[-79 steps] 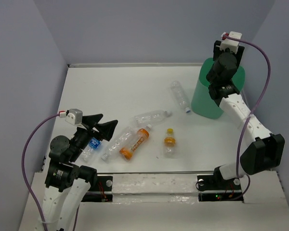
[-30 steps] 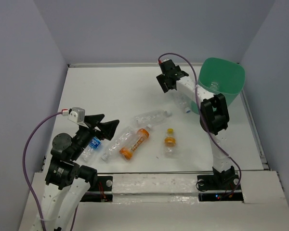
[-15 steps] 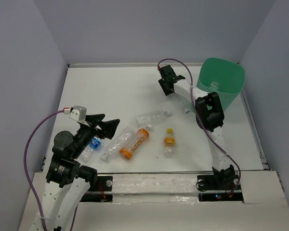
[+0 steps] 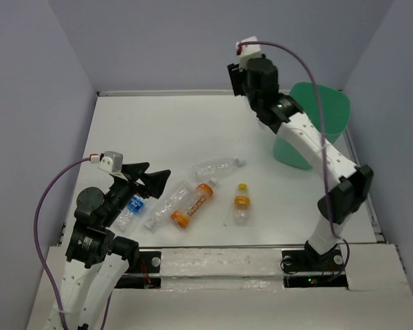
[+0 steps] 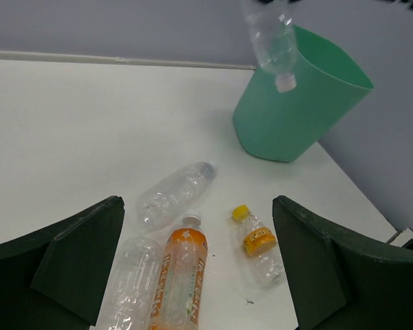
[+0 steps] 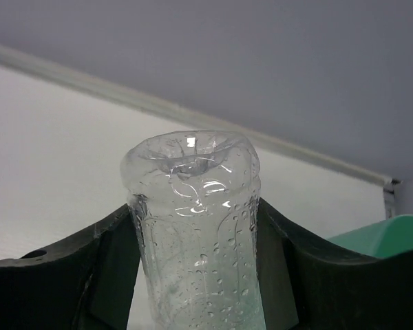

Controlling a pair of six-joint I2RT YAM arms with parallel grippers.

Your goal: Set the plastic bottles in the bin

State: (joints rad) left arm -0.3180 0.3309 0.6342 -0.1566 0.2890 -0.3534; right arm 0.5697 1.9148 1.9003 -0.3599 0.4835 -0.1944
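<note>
My right gripper (image 4: 252, 84) is raised high at the back, left of the mint-green bin (image 4: 330, 108), and is shut on a clear plastic bottle (image 6: 196, 206). In the left wrist view that bottle (image 5: 272, 38) hangs cap down in front of the bin's left edge; the arm hides it from above. On the table lie a clear bottle (image 4: 217, 167), another clear bottle (image 4: 166, 204), an orange-labelled bottle (image 4: 194, 203), a small yellow-capped bottle (image 4: 242, 203) and a blue-labelled bottle (image 4: 131, 208). My left gripper (image 4: 151, 184) hovers open over the left ones, holding nothing.
The table's back edge meets the wall (image 4: 193, 91) just behind the bin. Grey walls close in both sides. The right arm's long link (image 4: 316, 144) crosses in front of the bin.
My right gripper has shut on the clear bottle that lay left of the bin and lifted it off the table, the arm swinging up. The left arm has not moved.
</note>
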